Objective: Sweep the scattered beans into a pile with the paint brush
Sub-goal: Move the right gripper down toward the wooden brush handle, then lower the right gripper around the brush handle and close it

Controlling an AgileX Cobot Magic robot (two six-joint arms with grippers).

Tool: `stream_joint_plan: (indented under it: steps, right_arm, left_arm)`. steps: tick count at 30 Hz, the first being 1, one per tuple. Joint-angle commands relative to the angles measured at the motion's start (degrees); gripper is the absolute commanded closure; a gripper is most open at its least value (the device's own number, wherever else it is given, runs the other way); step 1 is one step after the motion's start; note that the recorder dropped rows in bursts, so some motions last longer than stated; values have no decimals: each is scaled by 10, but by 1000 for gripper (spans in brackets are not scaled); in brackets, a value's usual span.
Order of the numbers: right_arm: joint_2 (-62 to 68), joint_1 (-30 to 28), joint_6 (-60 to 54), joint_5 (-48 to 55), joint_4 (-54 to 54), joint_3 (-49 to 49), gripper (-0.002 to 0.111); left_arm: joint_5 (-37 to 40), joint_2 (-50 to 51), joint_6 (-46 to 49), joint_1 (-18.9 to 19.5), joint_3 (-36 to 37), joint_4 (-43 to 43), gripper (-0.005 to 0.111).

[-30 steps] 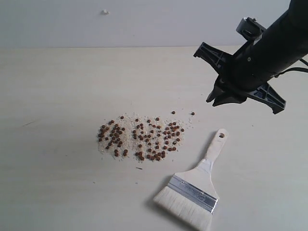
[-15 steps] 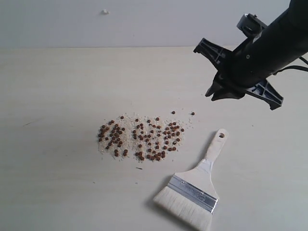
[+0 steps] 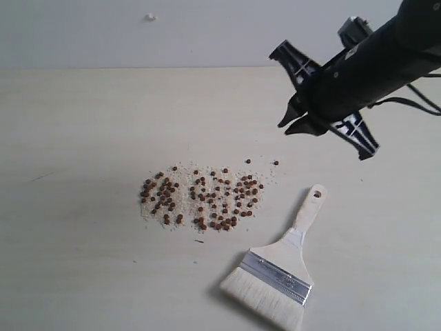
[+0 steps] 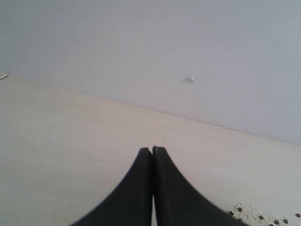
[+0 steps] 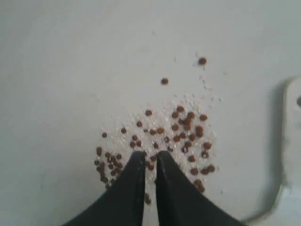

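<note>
The beans [image 3: 203,196] lie spread in a loose patch with whitish crumbs at the middle of the pale table [image 3: 76,138]; two strays [image 3: 275,163] sit off its far right. The paint brush [image 3: 279,265] lies flat to their right, bristles toward the near edge, handle hole pointing away. My right gripper [image 3: 289,124] hangs in the air above and beyond the brush handle, holding nothing, with only a narrow gap between its jaws. Its own view looks down on the beans [image 5: 174,136] past the right gripper [image 5: 149,155]. My left gripper [image 4: 152,149] is shut and empty.
A grey wall [image 3: 207,34] with a small white speck [image 3: 150,17] backs the table. The brush handle [image 5: 292,141] shows at the edge of the right wrist view. A few beans [image 4: 263,217] show in a corner of the left wrist view.
My right gripper has shifted left, away from the brush handle, and its arm has turned. Beans and brush have not moved.
</note>
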Motion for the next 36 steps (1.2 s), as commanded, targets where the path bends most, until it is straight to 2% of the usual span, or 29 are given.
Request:
stream_joint_plan:
  steps: [1,4,8,12,18,25,32,36]
  right_arm:
    - [14,49,95,22,-37,-4,109]
    - [13,82,260,73,-141,-4,108]
    - [11,125,461,204,-298,-8,108]
    - [11,151,540,258,-313,-8,108]
    - [11,157,487,201,-188,-8,108]
    - [19,157,484,205,-227,-8,108]
    - [28,157,342,202,-249,-8,108]
    - [28,157,343,228,-241,-8,108]
  left_arm:
    - [-3,-2,1,1,0,-4,107]
    - [-3,-2,1,1,0,-4,107]
    - [-3,-2,1,1,0,-4,107]
    - [-3,-2,1,1,0,-4,107]
    - [-3,-2,1,1,0,-4,107]
    - [-3,-2,1,1,0,-4,107]
    - [-3,-2,1,1,0,-4,107]
    - [-3,-2,1,1,0,-4,107]
